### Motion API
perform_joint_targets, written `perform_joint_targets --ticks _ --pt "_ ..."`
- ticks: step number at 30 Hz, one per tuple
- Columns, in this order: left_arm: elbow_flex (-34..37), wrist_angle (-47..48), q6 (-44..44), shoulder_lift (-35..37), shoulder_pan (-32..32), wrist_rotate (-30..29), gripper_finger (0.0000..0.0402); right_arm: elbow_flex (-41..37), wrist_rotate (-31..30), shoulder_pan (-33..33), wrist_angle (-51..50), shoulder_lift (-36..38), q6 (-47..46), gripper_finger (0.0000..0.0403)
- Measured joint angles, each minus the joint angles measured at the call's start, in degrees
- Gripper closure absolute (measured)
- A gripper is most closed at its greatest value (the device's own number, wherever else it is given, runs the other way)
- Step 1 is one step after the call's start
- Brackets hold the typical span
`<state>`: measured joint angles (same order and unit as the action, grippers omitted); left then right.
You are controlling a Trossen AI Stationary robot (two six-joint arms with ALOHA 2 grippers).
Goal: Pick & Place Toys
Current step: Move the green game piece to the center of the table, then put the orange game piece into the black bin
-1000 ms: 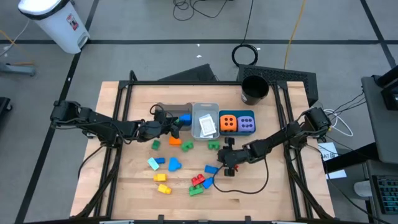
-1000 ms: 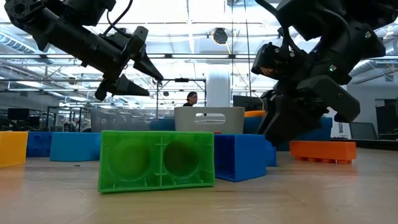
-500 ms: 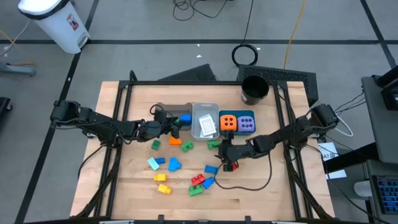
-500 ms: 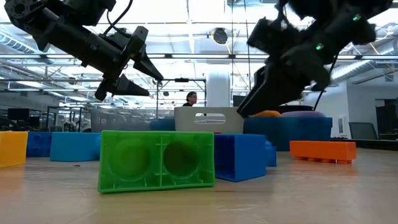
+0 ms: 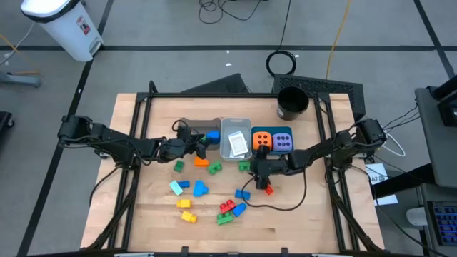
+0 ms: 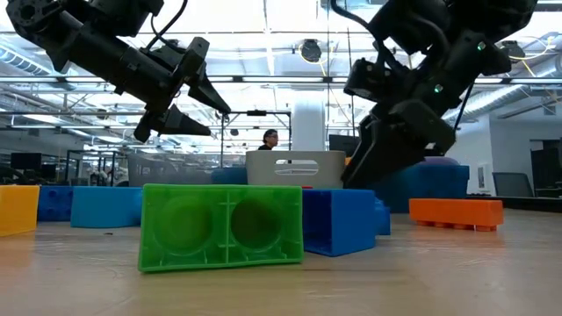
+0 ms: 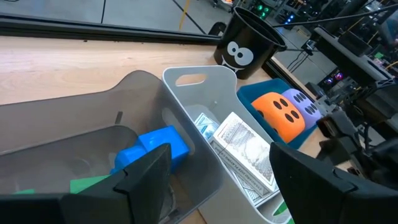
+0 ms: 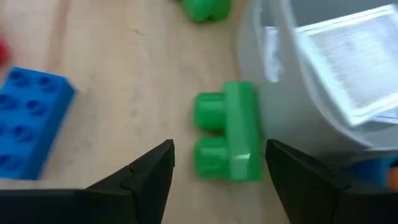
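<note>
Across the wooden table [image 5: 285,221] three bins stand in a row at its middle, and the clear bin [image 5: 235,138] in the centre of that row serves as the landmark: it holds flat white cards [image 7: 242,152]. Just left of the clear bin is the grey bin [image 7: 74,118], with a blue brick [image 7: 155,148] lying inside it; just right of the clear bin is the teal bin [image 5: 283,131], carrying the orange dotted cube [image 5: 262,141] and the purple dotted cube [image 5: 283,143] side by side. Beyond the teal bin, farther from the clear bin, stands the black round cup [image 5: 291,102]. Left of the clear bin the left gripper [image 5: 203,140] hangs over the grey bin with its fingers spread wide and nothing between them. Just in front of the clear bin's near right corner the right gripper [image 5: 250,166] hovers low, fingers wide apart and empty, framing a green brick [image 8: 227,140] that lies on the wood against the clear bin's wall. Farther in front of the clear bin loose bricks are scattered: a blue brick [image 8: 28,121], red, green, orange, yellow and teal ones
</note>
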<state>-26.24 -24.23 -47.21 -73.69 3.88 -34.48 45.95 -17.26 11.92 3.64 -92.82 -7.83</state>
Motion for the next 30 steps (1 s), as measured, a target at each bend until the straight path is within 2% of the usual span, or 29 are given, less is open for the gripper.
perform_joint_targets --ticks 3,12,16,18,24,27,30 --pt "0.0 0.0 0.0 0.0 0.0 0.0 0.0121 0.0 2.5 0.0 0.3 -0.8 0.7 0.0168" --pt "0.0 0.0 -0.4 0.0 0.0 0.0 0.0121 0.2 2.4 1.9 1.8 -3.2 2.7 0.0187" --pt "0.0 0.0 0.0 0.0 0.0 0.0 0.0121 0.1 9.0 4.6 1.5 -1.8 2.6 0.0192" --pt "0.0 0.0 0.0 0.0 0.0 0.0 0.0121 0.1 10.3 6.2 1.2 -1.2 2.5 0.0193" --pt "0.0 0.0 0.0 0.0 0.0 0.0 0.0121 -0.2 9.6 10.5 -0.3 1.8 0.5 0.0193" --pt "0.0 0.0 0.0 0.0 0.0 0.0 0.0121 -0.1 4.9 12.6 -4.5 4.7 -4.5 0.0190" --pt "0.0 0.0 -0.1 0.0 0.0 0.1 0.0121 -0.1 0.8 15.1 -13.1 7.9 -10.0 0.0177"
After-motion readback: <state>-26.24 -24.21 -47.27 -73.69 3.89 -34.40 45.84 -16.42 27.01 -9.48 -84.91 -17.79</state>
